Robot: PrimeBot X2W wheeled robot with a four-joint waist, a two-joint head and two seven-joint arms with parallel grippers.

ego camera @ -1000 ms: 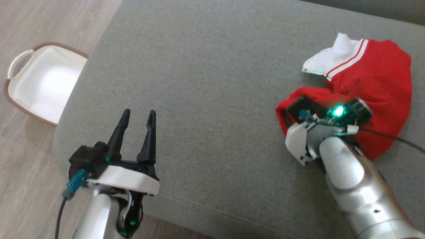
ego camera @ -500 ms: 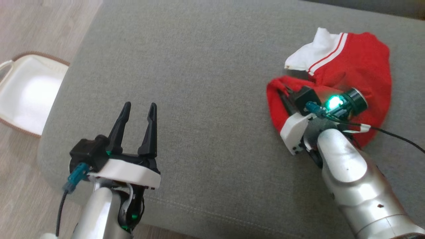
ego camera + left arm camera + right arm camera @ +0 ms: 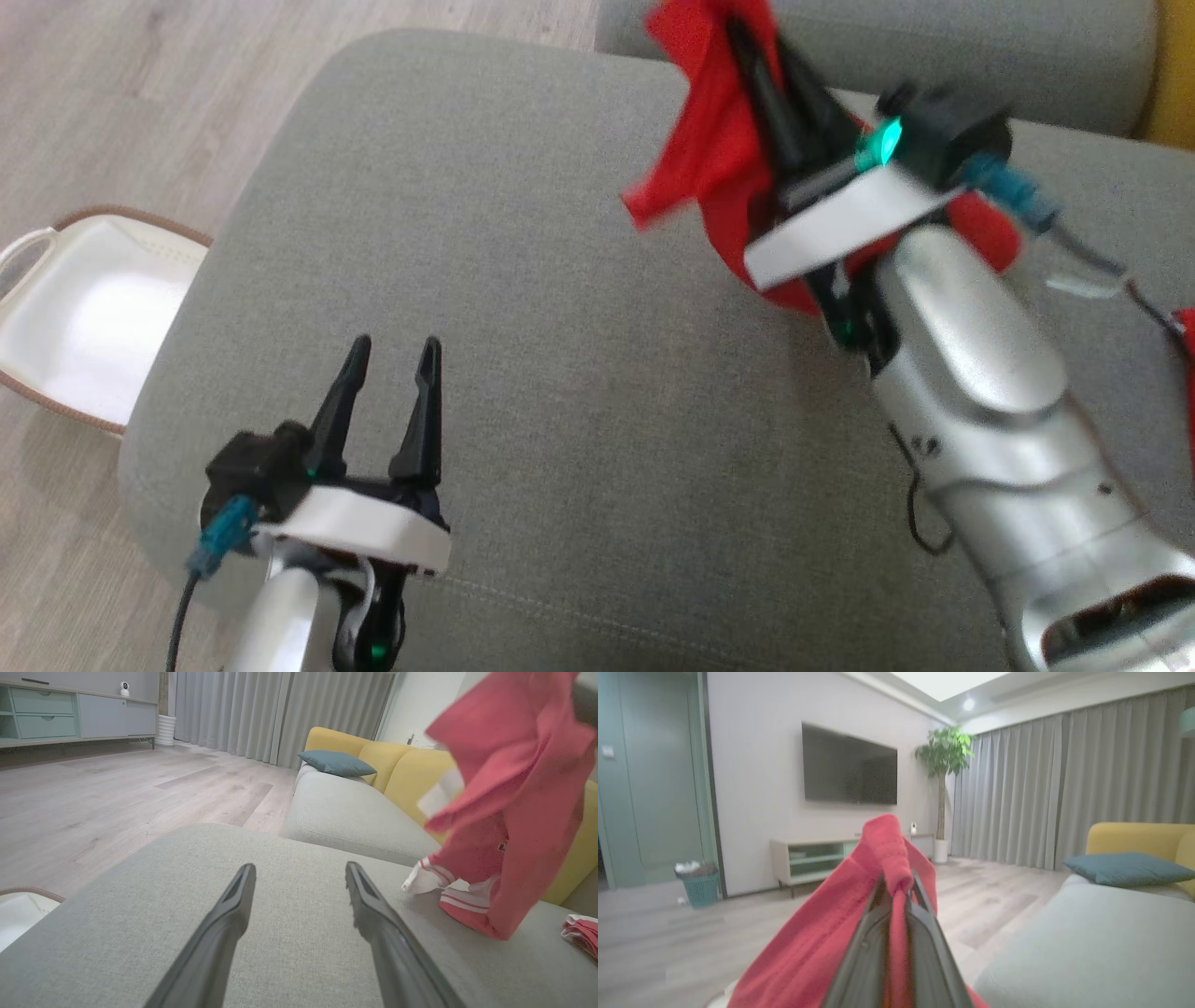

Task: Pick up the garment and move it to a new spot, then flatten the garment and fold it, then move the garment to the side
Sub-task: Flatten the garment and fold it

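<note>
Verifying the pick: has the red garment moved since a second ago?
Yes. The garment lay bunched on the grey cushion; now it hangs lifted above that cushion, pinched in the shut right gripper.

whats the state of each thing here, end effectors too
garment, lifted, hanging crumpled
right end effector, shut on the garment
left end effector, open, empty, over the cushion
basket, on the floor, visible part empty
second garment, lying on the cushion at the far right

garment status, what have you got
Right gripper shut on the garment, lifted, tail near the sofa. Left gripper open, holding nothing. Second red cloth lies off to the right.
</note>
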